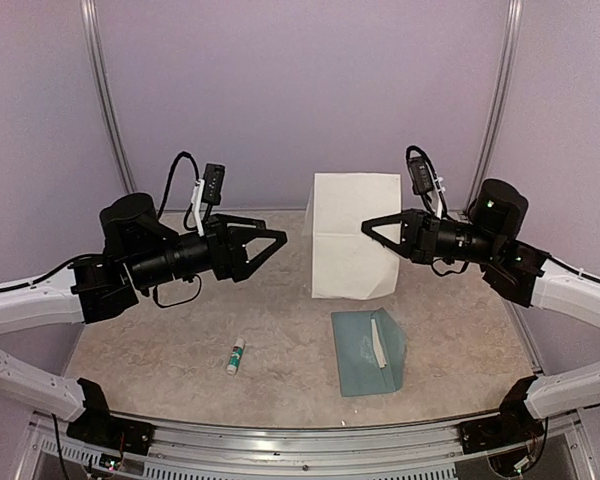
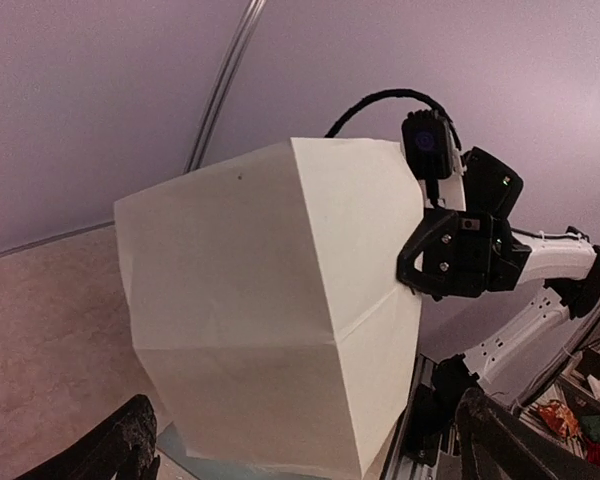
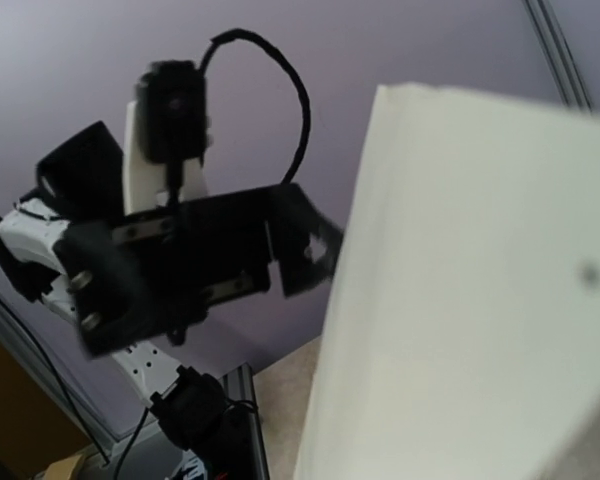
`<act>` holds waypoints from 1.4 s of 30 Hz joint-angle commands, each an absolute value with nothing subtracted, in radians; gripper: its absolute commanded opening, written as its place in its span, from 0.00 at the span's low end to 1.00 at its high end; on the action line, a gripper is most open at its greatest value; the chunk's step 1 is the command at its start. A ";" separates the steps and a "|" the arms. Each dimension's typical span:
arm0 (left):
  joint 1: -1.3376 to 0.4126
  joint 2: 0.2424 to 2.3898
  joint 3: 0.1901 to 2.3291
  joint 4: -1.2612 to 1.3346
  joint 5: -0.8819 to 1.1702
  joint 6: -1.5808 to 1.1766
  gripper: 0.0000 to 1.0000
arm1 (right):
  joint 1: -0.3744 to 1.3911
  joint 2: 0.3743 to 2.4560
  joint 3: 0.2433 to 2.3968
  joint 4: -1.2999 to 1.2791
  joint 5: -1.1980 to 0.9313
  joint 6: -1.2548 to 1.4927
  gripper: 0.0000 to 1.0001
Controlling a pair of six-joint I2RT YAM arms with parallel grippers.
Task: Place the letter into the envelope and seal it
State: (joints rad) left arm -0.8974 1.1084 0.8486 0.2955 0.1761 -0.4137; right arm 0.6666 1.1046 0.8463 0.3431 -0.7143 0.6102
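The letter point(image 1: 352, 235), a pale creased sheet, stands upright above the table's middle. My right gripper point(image 1: 366, 228) is shut on its right edge. In the left wrist view the letter point(image 2: 270, 300) fills the middle, with the right gripper point(image 2: 420, 265) pinching its far side. My left gripper point(image 1: 283, 238) hangs open just left of the sheet, not touching it; its fingers point(image 2: 115, 445) stand wide apart. In the right wrist view the letter point(image 3: 480, 300) hides my own fingers. The teal envelope point(image 1: 368, 350) lies flat near the front, with a white strip on it.
A small white-and-green glue stick point(image 1: 236, 355) lies on the table at the front left. Metal frame posts point(image 1: 105, 90) stand at the back corners, and a rail point(image 1: 300, 440) runs along the near edge.
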 commanded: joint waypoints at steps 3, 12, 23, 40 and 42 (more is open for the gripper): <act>-0.981 1.260 0.978 0.313 0.345 -0.377 0.99 | 0.698 1.156 0.879 0.371 -0.723 0.596 0.00; -0.988 1.375 1.017 0.328 0.354 -0.401 0.95 | 0.732 1.197 0.891 0.388 -0.752 0.582 0.00; -0.969 1.398 0.965 0.440 0.436 -0.475 0.44 | 0.732 1.189 0.885 0.380 -0.756 0.560 0.00; -0.939 1.318 0.888 0.511 0.484 -0.468 0.00 | 0.694 1.136 0.842 0.255 -0.698 0.497 0.97; -0.939 1.310 0.875 0.543 0.484 -0.476 0.00 | 0.694 1.152 0.819 0.291 -0.750 0.518 0.99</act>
